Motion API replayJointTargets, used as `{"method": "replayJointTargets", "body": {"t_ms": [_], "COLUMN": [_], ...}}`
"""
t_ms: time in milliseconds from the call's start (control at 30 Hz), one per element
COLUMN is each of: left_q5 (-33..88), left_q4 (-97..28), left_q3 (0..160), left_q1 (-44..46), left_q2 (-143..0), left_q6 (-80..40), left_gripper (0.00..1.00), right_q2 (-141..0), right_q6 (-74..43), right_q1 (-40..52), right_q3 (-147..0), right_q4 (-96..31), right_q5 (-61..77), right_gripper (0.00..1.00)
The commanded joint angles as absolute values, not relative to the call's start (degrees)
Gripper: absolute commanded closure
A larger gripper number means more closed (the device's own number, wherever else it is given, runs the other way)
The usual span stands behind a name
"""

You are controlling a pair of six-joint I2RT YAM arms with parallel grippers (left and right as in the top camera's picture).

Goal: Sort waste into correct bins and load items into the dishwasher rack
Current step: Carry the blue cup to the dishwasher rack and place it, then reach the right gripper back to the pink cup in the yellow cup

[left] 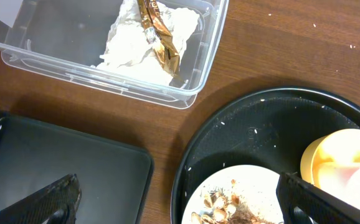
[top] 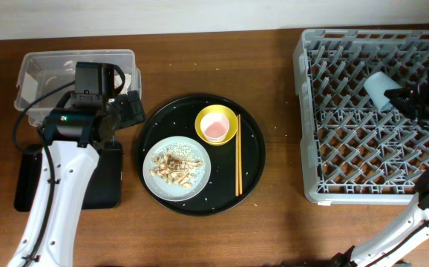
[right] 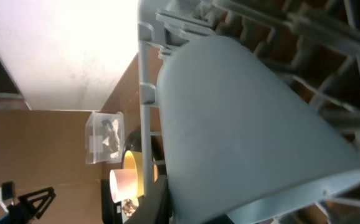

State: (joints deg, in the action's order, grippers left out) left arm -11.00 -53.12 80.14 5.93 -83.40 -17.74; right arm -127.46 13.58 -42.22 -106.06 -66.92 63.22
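Dishwasher rack [top: 303, 126] on the right of the worktop [top: 274, 230]; stiff peg grid, stays put. Right pincer [top: 394, 96] is inside it, seemingly closed on the light-blue cup [right: 242, 118], which lies tilted on the pegs. The cup looks light, rigid and smooth-walled, so it may slip or roll; a grip across the wall near the rim is judged best. Round speckled tray [top: 253, 159] at centre carries the rest. Clear tub [top: 36, 70] at far left, black tray [top: 107, 185] just in front of it. Left pincer [left: 177, 186] hangs between them, spread wide and empty. Grey plate [top: 204, 169]: flat, hard, probably breakable; take by the rim. Yellow bowl [top: 233, 126] holds the pink cup [top: 214, 127]; lift the cup first. Chopsticks [top: 237, 156]: thin, stiff, low-lying; pinch at mid-length. Napkin [left: 142, 43] is in the tub, soft. Food scraps [top: 174, 167] are loose and crumbly; better tipped off than picked.
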Motion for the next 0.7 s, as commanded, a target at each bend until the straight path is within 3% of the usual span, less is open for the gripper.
{"method": "replayJointTargets", "body": {"t_ms": [0,100,200,467,500,533,600,667], "left_q5": [-11.4,-11.4,-11.4,-11.4,-11.4,-11.4,-11.4,-11.4], "left_q4": [-53.0,-53.1,-53.1,-53.1,-53.0,-53.0,-53.0,-53.0], "left_q3": [80.1,80.1,80.1,80.1,80.1,80.1,80.1,80.1], "left_q1": [5.7,5.7,5.7,5.7,5.7,5.7,5.7,5.7], "left_q2": [-82.8,-82.8,-82.8,-82.8,-82.8,-82.8,-82.8,-82.8], "left_q6": [-17.1,-17.1,-17.1,-17.1,-17.1,-17.1,-17.1,-17.1], "left_gripper": [0.01,0.01,0.01,0.01,0.01,0.01,0.01,0.01], "right_q2": [-128.0,-127.5,-125.6,-98.5,-91.2,-87.5,-84.5,-85.4], "right_q6": [11.2,9.3,9.3,5.3,5.9,6.0,13.4,13.7], "right_q1": [-43.5,-46.8,-50.1,-50.6,-46.5,-41.5,-28.3,-11.8], "right_q3": [-106.0,-106.0,-106.0,-106.0,-106.0,-106.0,-106.0,-106.0], "right_q4": [-68.1,-70.1,-72.7,-74.0,-77.0,-80.2,-83.9,-82.4], "right_q5": [48.4,46.1,52.6,53.9,58.8,60.6,59.0,48.8], "right_gripper": [0.87,0.84,0.84,0.83,0.58,0.20,0.16,0.10]}}
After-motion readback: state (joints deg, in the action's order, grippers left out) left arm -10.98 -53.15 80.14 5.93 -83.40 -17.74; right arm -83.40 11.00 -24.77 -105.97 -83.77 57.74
